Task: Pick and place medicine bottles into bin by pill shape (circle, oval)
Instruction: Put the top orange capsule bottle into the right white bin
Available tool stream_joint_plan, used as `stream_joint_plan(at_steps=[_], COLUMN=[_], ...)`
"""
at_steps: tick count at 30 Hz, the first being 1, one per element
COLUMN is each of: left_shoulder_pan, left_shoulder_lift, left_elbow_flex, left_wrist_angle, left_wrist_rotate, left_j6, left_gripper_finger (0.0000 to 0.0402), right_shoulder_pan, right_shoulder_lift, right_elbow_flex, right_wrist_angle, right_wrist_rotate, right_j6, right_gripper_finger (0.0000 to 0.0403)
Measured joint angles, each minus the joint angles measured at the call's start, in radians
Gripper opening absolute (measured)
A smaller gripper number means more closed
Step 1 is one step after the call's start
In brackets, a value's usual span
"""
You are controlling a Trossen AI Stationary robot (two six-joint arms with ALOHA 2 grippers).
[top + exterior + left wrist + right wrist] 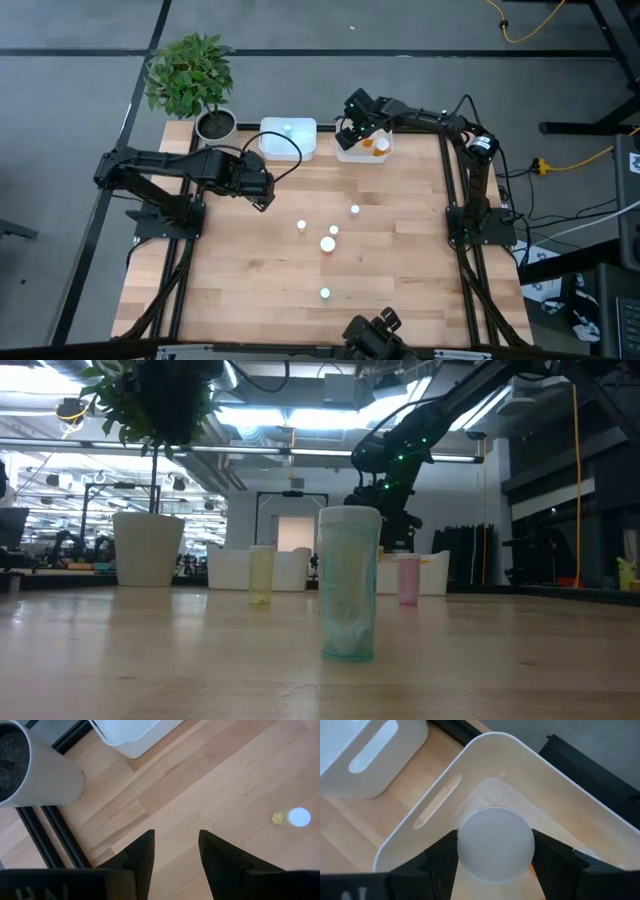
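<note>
White-capped bottle [496,844] is sitting pinched between my right fingers [440,857], hanging over the right-hand bin [352,153]; my left fingers [142,855] are waiting spread and empty above the bench [300,290].

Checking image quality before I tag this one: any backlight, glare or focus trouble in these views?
Low view: bright ceiling lights backlight the scene, leaving the right arm and plant silhouetted; the nearest bottle is soft. Right wrist view: the white cap between the right gripper fingers is too close, blurred. High and left wrist views: evenly lit, no glare.
</note>
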Motion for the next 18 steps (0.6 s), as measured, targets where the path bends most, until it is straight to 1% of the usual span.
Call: stream_joint_plan(at_steps=[10,18], left_shoulder_pan=[0.0,0.0], left_shoulder_lift=[0.0,0.0], left_elbow_flex=[0.0,0.0], left_wrist_angle=[0.001,0.001], left_wrist_rotate=[0.0,0.0], left_j6=[-0.001,-0.001], left_gripper_finger=[0.0147,0.0147], right_shoulder_pan=[-0.003,-0.003], right_shoulder_lift=[0.0,0.0], right_elbow_flex=[0.0,0.0], right_wrist_angle=[0.012,-0.003], right_wrist_rotate=[-0.003,-0.01], right_j6=[-0.052,0.027], right_gripper_finger=[0.0225,0.0225])
